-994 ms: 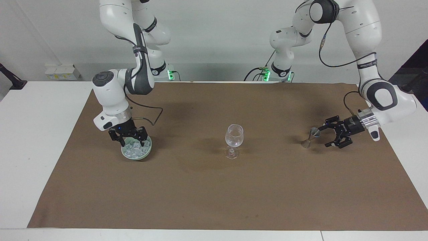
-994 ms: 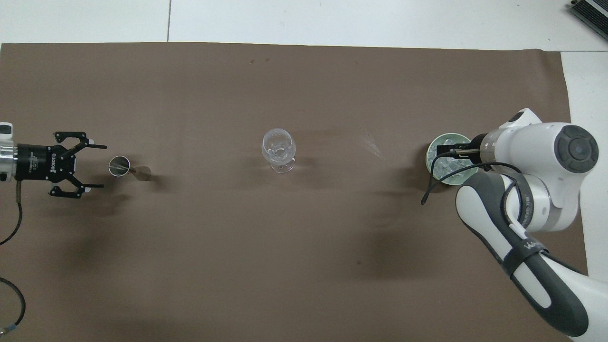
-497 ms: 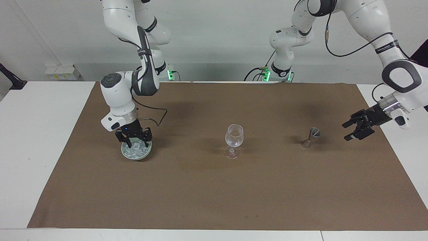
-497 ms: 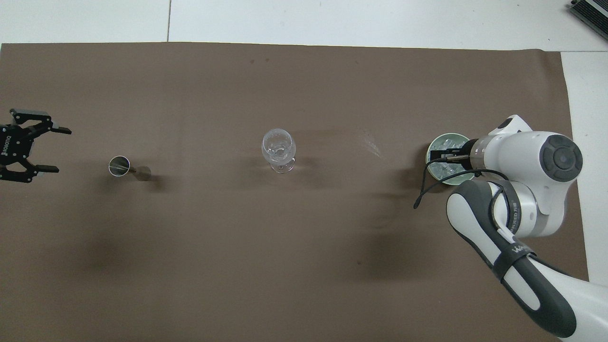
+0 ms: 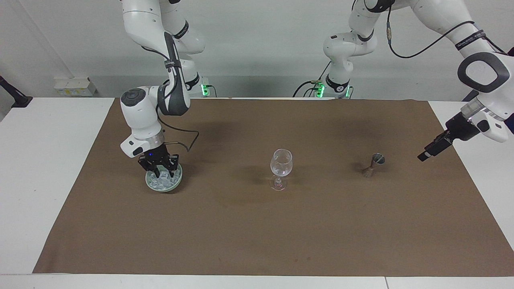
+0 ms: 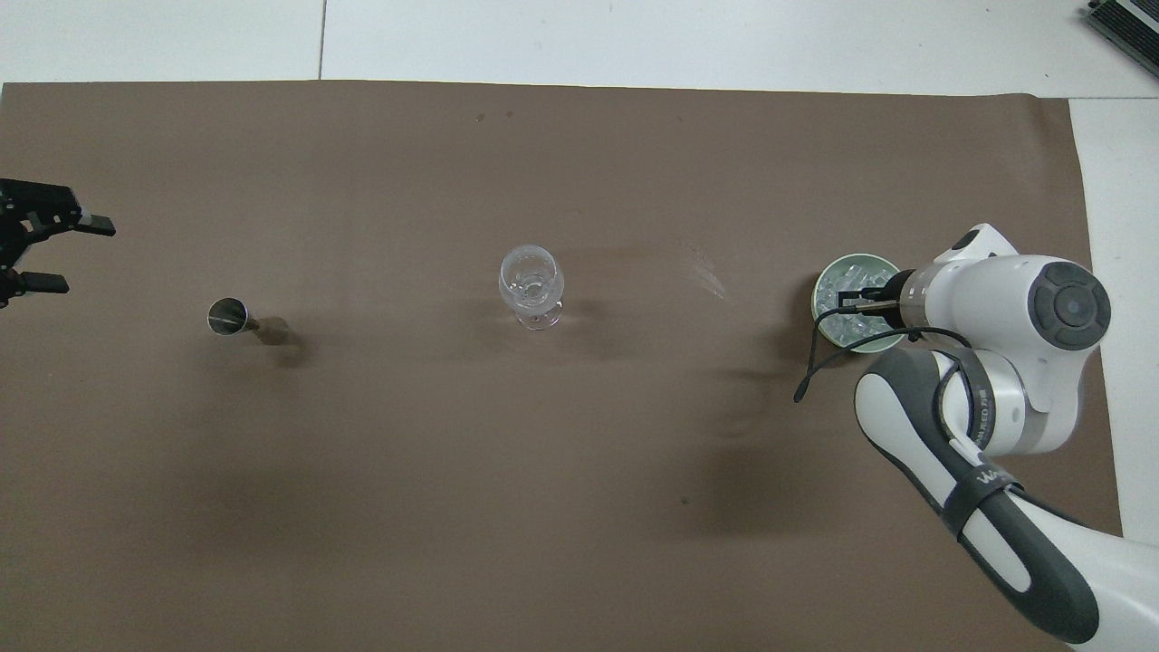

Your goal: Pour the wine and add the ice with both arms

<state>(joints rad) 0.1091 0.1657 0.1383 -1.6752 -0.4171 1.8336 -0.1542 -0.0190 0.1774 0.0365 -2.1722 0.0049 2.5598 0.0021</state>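
Observation:
The ice (image 5: 159, 183) is heaped in a pale green bowl (image 5: 178, 177) at the right arm's end of the table; the bowl also shows in the overhead view (image 6: 835, 272). My right gripper (image 5: 160, 171) points down into the bowl, its fingers drawn in around ice (image 6: 840, 324). A clear stemmed wine glass (image 5: 281, 165) stands upright mid-table (image 6: 531, 285). A small metal jigger (image 5: 374, 163) stands toward the left arm's end (image 6: 231, 317). My left gripper (image 5: 425, 154) is open and empty, raised over the mat's edge away from the jigger (image 6: 89, 255).
A brown mat (image 5: 257, 233) covers most of the white table (image 5: 48, 160). Cables hang from both wrists. The mat between the glass, the jigger and the bowl is bare.
My left gripper has drawn back and up from the jigger toward the table's end. My right gripper has lowered into the bowl and its fingers have narrowed on the ice.

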